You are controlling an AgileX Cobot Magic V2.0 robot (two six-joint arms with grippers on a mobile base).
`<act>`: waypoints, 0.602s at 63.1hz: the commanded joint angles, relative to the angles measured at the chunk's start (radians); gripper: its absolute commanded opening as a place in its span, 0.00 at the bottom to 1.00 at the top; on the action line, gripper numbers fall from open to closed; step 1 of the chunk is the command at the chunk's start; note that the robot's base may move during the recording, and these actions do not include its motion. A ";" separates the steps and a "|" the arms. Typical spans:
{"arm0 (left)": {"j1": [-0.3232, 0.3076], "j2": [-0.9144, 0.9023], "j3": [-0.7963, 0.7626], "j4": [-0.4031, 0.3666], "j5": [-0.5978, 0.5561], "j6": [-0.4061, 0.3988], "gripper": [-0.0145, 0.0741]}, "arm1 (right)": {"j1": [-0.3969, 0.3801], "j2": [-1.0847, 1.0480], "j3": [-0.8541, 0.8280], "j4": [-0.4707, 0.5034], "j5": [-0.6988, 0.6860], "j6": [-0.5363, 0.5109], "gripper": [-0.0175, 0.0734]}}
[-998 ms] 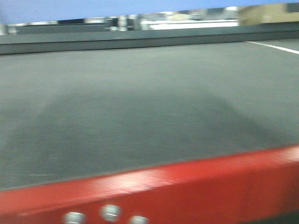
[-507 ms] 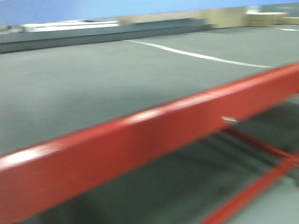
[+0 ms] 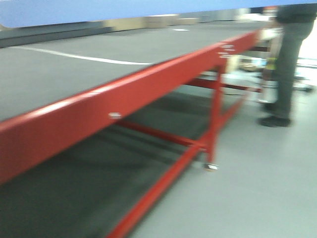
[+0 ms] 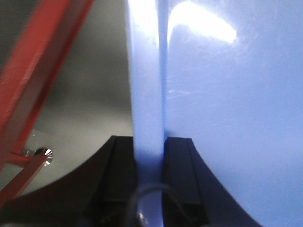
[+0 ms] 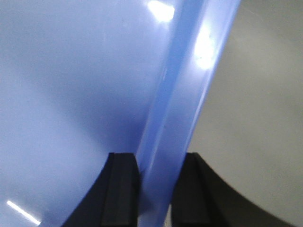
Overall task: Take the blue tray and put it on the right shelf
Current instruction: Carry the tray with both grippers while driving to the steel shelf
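Note:
The blue tray (image 3: 74,10) shows as a light-blue band along the top of the front view, held up in the air. In the left wrist view its glossy inside (image 4: 227,109) fills the right half, and my left gripper (image 4: 149,156) is shut on its left rim. In the right wrist view my right gripper (image 5: 158,175) is shut on the tray's (image 5: 71,94) right rim, one black finger (image 5: 122,189) inside and one outside. The right shelf is out of view.
A red-edged table (image 3: 148,82) with a dark grey mat runs diagonally across the front view, its red legs and crossbars (image 3: 213,129) below. A person's legs (image 3: 287,64) stand at the far right on the grey floor (image 3: 257,188).
The front view has swung rightward: the table edge slid from the bottom to a diagonal at left, and the floor, table legs and a standing person came into sight. Both grips hold.

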 commanded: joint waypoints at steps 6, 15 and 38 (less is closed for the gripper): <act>-0.015 -0.034 -0.030 -0.067 0.068 0.019 0.11 | 0.006 -0.030 -0.024 0.019 0.005 -0.034 0.26; -0.015 -0.034 -0.030 -0.067 0.068 0.019 0.11 | 0.006 -0.030 -0.024 0.019 0.005 -0.034 0.26; -0.015 -0.034 -0.030 -0.067 0.068 0.019 0.11 | 0.006 -0.030 -0.024 0.019 0.005 -0.034 0.26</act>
